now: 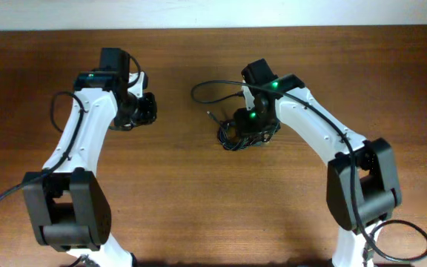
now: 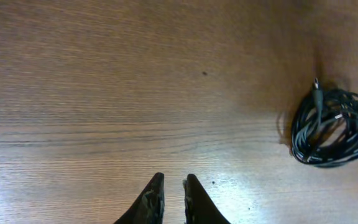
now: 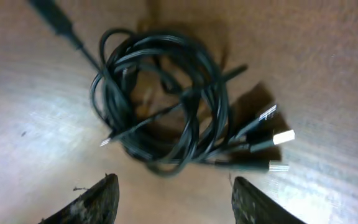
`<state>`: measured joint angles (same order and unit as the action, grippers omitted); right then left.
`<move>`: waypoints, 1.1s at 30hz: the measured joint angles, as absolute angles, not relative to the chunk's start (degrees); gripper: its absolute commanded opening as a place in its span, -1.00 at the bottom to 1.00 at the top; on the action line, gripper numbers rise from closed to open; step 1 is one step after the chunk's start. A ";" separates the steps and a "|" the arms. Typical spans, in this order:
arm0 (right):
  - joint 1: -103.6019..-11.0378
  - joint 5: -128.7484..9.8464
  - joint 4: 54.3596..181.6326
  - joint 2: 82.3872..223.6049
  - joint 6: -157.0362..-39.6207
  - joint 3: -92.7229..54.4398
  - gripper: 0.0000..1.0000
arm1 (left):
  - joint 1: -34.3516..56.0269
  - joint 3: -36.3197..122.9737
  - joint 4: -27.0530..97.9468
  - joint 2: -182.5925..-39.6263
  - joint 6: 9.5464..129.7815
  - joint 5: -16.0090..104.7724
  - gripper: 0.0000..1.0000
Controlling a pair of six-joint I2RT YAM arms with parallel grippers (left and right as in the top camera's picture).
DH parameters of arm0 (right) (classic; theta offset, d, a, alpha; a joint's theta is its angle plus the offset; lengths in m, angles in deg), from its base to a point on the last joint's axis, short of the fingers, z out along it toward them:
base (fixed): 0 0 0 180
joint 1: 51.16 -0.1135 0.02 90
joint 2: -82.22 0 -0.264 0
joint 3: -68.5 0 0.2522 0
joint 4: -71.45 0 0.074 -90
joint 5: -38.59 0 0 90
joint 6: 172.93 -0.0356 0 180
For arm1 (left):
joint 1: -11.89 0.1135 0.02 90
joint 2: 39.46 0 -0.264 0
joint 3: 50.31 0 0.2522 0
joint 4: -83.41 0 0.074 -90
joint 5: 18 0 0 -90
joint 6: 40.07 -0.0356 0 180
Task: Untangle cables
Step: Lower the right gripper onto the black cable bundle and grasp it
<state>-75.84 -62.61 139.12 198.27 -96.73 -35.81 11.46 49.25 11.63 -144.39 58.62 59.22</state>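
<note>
The cables (image 1: 228, 139) lie as one tangled black coil on the wooden table, mid-right in the overhead view. In the right wrist view the coil (image 3: 160, 106) fills the centre, with silver-tipped plugs (image 3: 278, 137) sticking out on the right and one plug end (image 3: 51, 12) trailing to the upper left. My right gripper (image 3: 174, 186) is open and empty, hovering just above the coil's near edge; it also shows in the overhead view (image 1: 252, 124). My left gripper (image 2: 173, 182) is shut and empty, well left of the coil (image 2: 331, 127), and shows in the overhead view (image 1: 145, 108).
A thin black loop (image 1: 213, 89) curves across the table behind the right gripper. The table's far edge (image 1: 199, 28) meets a white wall. Both arm bases stand at the near edge.
</note>
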 measured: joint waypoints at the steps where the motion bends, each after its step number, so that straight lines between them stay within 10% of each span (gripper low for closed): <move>1: -75.84 -62.48 138.51 199.04 -96.78 -35.79 0.17 | 11.83 49.25 11.63 -144.39 58.77 59.31 -0.71; 8: -75.84 -61.78 135.91 202.91 -97.80 -34.96 -0.07 | 11.92 46.63 12.07 -144.39 58.83 59.40 -0.77; 11: -75.84 -61.78 134.53 203.06 -100.06 -32.83 -0.88 | 11.92 46.45 12.29 -144.39 59.03 59.42 -0.80; 15: -75.80 -68.20 137.20 203.10 -101.37 -31.83 -0.92 | 11.92 46.45 12.75 -144.39 59.03 59.42 -0.80; 23: -76.13 -79.02 146.49 203.30 -102.20 -34.08 0.07 | 11.92 46.41 13.03 -144.39 59.03 59.42 -0.74; 33: -76.32 -74.74 150.95 203.30 -96.19 -39.61 0.26 | 11.92 46.37 10.93 -144.39 59.03 56.97 -0.75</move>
